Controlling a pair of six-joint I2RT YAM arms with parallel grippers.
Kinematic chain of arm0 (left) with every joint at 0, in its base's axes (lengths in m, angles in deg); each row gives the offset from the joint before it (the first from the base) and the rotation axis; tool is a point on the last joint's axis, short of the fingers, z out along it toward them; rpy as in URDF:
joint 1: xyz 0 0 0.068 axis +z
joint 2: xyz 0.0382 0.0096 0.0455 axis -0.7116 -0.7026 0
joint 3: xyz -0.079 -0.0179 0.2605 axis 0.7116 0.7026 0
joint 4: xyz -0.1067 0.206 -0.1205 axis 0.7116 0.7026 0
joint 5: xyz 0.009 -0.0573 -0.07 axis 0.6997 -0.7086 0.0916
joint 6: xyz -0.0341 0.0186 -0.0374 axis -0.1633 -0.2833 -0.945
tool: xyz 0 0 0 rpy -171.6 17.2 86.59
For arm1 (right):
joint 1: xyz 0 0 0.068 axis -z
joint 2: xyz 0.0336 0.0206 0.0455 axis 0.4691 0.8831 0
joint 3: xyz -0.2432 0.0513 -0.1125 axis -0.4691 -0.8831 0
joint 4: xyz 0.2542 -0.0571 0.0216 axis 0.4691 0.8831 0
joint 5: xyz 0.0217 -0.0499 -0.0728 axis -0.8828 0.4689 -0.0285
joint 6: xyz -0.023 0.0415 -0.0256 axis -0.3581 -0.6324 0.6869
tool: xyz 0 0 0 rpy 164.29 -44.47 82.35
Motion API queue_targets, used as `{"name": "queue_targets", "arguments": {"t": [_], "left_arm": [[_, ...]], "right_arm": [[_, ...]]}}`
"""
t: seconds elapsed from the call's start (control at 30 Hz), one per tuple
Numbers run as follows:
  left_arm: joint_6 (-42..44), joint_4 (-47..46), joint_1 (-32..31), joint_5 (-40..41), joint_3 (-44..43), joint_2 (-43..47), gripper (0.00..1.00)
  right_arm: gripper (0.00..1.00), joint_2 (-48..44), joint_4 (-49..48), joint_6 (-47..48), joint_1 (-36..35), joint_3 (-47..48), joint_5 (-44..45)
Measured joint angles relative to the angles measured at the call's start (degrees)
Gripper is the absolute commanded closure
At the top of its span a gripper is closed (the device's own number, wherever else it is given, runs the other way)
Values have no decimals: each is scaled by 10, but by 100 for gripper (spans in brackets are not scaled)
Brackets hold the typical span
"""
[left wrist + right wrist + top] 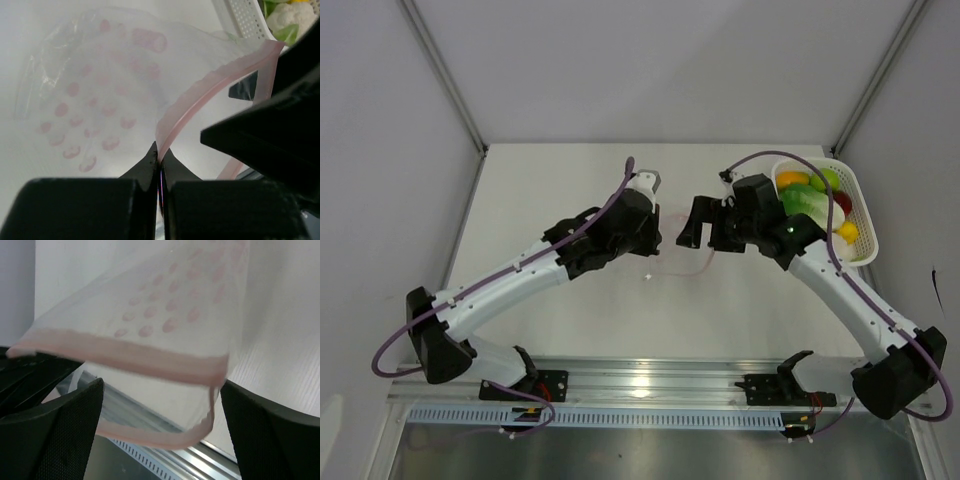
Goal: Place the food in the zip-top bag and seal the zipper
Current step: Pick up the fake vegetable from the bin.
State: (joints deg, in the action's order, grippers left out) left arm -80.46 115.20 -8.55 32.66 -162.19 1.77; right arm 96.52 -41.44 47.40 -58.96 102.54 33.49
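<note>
Pinching one spot of the zipper (200, 102), the left gripper (160, 157) has its jaws pressed together on the pink strip, and the strip arcs away from them toward two o'clock in its wrist view. The zip-top bag (95, 100) hangs behind that pinch, its dotted film draping down toward the table (550, 190), roughly at the middle of the top view.

To the right, at about three o'clock from the bag, the right gripper (160, 390) faces the mouth with its jaws wide apart. The zipper edge droops between the two fingers, and I cannot see either finger touching it, so this side looks unheld.

Farther right, at about two o'clock from the bag, the food (807, 198) all sits in the white basket (861, 207). Nothing is in the bag, so loading has not begun.

The main risk is that the bag hangs from a single narrow pinch. Thin, slick film could slide out of the left jaws if anything tugs it. With the other lip free, the mouth may sag flat, and a piece brought over would then strike the rim and push the bag away instead of dropping in. If the right jaws close on both lips together, they would press the opening closed. The right arm's loose cable arcs over the basket and could snag on its rim.
</note>
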Motion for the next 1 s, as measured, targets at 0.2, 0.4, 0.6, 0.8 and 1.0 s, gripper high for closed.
{"name": "queue_targets", "arguments": {"t": [0.2,0.4,0.6,0.8,1.0], "left_arm": [[0,4,2,37,-56,-52,99],[1,3,19,50,-73,-76,99],[1,7,32,50,-85,-89,99],[1,3,38,37,-95,-96,99],[1,-4,45,12,-102,-102,99]], "right_arm": [[0,-37,63,14,8,63,29],[1,-81,143,41,73,115,121],[1,-65,180,89,209,126,226],[1,14,169,182,278,140,273],[1,163,163,294,285,207,330]]}}
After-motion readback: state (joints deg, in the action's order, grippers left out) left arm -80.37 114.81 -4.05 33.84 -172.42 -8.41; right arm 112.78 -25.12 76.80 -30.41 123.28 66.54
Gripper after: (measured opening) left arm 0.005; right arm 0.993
